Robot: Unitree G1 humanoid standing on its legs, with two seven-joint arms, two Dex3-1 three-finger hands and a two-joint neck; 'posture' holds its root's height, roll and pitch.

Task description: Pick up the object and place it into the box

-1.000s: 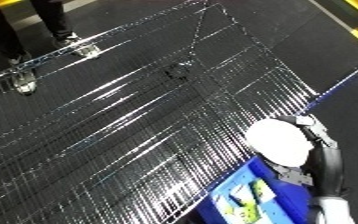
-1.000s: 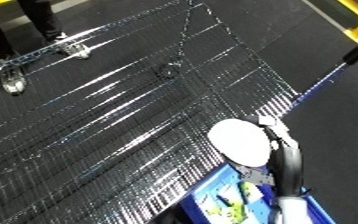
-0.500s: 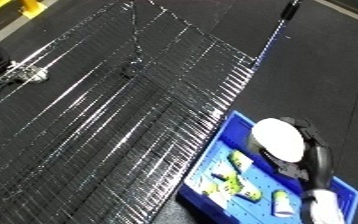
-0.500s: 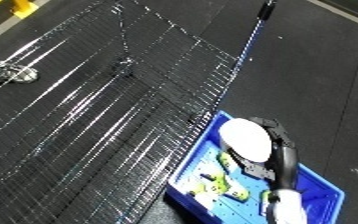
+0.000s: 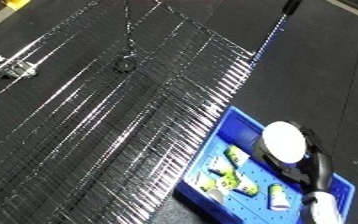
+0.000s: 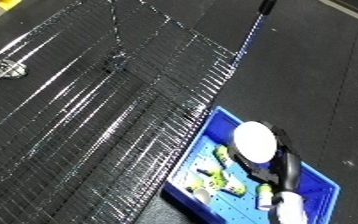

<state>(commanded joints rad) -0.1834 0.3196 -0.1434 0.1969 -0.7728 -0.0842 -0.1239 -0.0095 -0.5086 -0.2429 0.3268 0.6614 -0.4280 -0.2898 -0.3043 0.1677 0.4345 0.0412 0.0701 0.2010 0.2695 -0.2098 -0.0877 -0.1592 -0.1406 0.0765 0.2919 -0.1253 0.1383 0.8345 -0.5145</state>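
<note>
Now right hand (image 5: 293, 161) with white object (image 5: 283, 140) over blue bin (image 6: 316, 176).

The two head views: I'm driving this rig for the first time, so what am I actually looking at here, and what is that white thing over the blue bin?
Both pictures come from one stereo camera on the robot's head, looking down, so they show nearly the same scene. The black shape at lower right is the robot's right hand, on the end of its forearm. Its fingers are curled round a white round object, held over the blue bin. Inside the bin lie several small yellow-green and white items; I cannot tell what they are. To the left of the bin stretches a dark wire-mesh surface. The left hand shows in neither view.
</note>
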